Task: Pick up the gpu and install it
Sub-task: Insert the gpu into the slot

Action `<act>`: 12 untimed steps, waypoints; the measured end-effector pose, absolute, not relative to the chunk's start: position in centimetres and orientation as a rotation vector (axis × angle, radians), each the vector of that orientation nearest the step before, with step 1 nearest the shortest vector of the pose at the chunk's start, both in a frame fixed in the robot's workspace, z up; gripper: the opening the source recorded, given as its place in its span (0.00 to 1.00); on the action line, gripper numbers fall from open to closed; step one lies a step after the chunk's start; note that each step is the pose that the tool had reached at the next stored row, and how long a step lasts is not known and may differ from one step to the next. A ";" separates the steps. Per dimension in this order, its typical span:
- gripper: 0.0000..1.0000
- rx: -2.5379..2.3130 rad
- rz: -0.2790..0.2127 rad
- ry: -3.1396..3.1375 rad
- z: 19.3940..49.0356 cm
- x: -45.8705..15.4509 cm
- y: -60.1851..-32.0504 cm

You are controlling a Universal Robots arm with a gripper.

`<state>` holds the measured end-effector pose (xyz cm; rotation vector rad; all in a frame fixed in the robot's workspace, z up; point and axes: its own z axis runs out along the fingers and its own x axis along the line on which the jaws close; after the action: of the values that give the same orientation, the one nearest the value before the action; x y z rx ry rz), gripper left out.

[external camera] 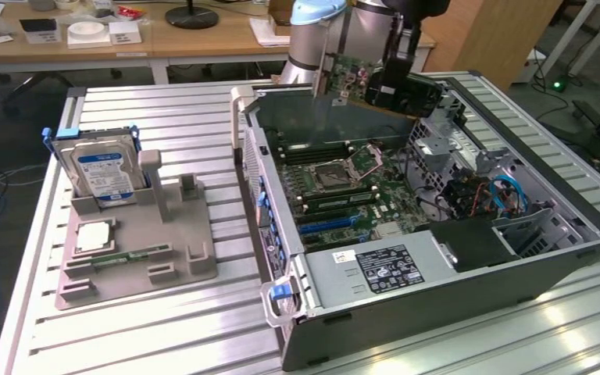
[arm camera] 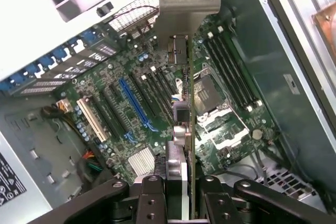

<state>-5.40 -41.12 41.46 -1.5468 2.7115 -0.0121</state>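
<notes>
The gpu (external camera: pixel 355 81) is a thin card with a green circuit board on one side and a black cooler on the other. It hangs in the air above the far end of the open computer case (external camera: pixel 425 234), with my gripper (external camera: pixel 383 78) shut on it. In the wrist view the gpu (arm camera: pixel 181 103) is seen edge-on between my fingers (arm camera: pixel 152 198), its silver bracket leading. Below it lies the motherboard (arm camera: pixel 157 108) with a blue expansion slot (arm camera: pixel 134 103) and black slots beside it.
A grey holder (external camera: pixel 138 250) at the exterior view's left carries a silver hard drive (external camera: pixel 102 168), a processor chip (external camera: pixel 91 237) and a memory stick (external camera: pixel 128 256). The case's power supply (external camera: pixel 383 269) and cables (external camera: pixel 487 195) sit inside. Wooden desks stand behind.
</notes>
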 end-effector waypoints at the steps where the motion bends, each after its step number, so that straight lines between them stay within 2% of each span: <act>1: 0.28 -1.565 -0.012 2.701 41.5 -5.4 -41.1; 12: 0.28 -1.744 -0.010 2.589 41.4 -5.4 -41.2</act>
<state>-5.40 -41.17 41.45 -1.7437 2.5886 -0.0098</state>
